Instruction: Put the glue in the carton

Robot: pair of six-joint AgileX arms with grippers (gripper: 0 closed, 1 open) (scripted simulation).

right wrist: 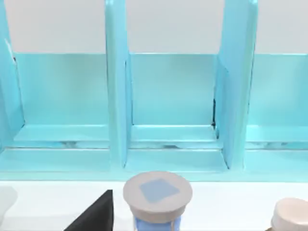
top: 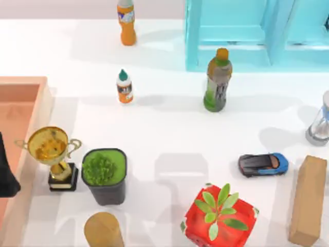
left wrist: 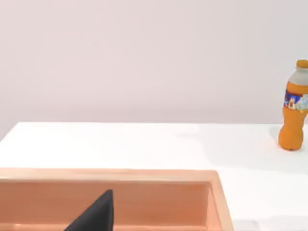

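White glue [top: 124, 86] standing upright mid-table, well apart from left gripper [top: 6, 170] hovering over carton [top: 42, 103]; jaw state unreadable.

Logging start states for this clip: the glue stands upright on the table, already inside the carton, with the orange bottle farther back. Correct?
Not quite. The glue stands upright on the bare table, outside the carton, which lies at the table's left edge. The top view shows this. The orange bottle is indeed farther back.

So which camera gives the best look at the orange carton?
The top view: the carton runs down the table's left edge, partly cropped. The left wrist view shows one end wall and corner. The right wrist view faces the cyan frame.
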